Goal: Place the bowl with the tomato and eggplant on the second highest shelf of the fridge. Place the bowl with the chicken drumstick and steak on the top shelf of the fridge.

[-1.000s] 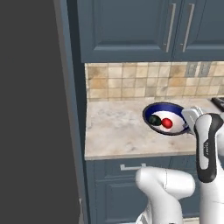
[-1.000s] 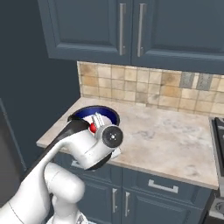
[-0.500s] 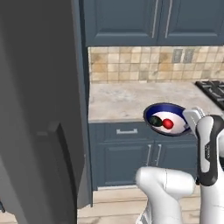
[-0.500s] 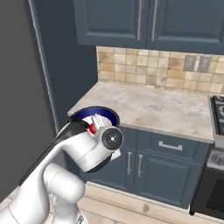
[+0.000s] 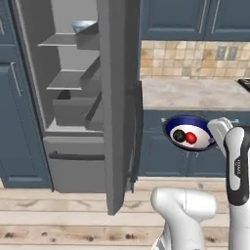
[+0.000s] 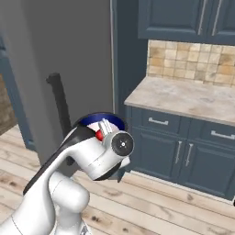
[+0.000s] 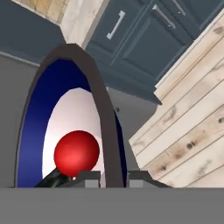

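Left base view has the fridge (image 5: 73, 102) standing open, its door (image 5: 117, 97) swung out edge-on toward the robot and its pale grey boards bare to sight. On the top shelf (image 5: 58, 43) of that fridge a pale bowl (image 5: 83, 25) already sits, though its contents are too small to make out; if it is the meat bowl, that half of the job looks done. The second highest shelf (image 5: 66, 84), just below that bowl, carries nothing. To the right of the fridge, past the door and in front of the lower cabinets, the blue-rimmed bowl (image 5: 189, 133) hangs in the air off the counter, held level by the arm. The gripper (image 7: 112, 175) has its jaws pressed together on this bowl's rim, one finger tip on each side of the wall. Inside lie the tomato (image 5: 191, 138) and, just beside it on the fridge side, the eggplant (image 5: 179, 135). What seems left is carrying this bowl round the door and setting it on the board under the pale bowl.
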Available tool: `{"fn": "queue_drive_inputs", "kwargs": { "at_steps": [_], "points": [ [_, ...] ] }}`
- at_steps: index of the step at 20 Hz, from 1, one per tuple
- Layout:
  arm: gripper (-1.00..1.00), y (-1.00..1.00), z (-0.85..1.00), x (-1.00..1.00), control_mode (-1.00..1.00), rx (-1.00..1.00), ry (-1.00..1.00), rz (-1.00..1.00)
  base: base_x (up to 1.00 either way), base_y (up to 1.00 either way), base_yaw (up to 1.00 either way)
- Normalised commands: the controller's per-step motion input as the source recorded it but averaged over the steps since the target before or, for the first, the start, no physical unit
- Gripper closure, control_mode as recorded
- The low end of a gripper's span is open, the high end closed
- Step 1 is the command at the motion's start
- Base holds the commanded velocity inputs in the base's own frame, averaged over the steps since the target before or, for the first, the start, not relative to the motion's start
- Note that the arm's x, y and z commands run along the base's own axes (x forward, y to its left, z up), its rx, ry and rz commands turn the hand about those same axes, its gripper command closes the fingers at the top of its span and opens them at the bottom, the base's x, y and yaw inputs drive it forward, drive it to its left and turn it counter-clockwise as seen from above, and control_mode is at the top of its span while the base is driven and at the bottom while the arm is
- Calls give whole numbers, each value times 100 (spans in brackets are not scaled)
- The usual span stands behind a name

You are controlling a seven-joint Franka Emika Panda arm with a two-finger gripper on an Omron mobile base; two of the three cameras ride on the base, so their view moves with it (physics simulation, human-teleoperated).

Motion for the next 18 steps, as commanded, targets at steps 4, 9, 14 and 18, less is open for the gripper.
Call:
{"fn": "queue_drive_inputs", "kwargs": {
  "at_steps": [4,9,14,18],
  "points": [
    [100,0,0,0,100,0,0,0,-100,86,18],
    [100,0,0,0,100,0,0,0,-100,32,0],
    [100,0,0,0,100,0,0,0,-88,87,1],
    [100,0,0,0,100,0,0,0,5,100,0]
  ]
}}
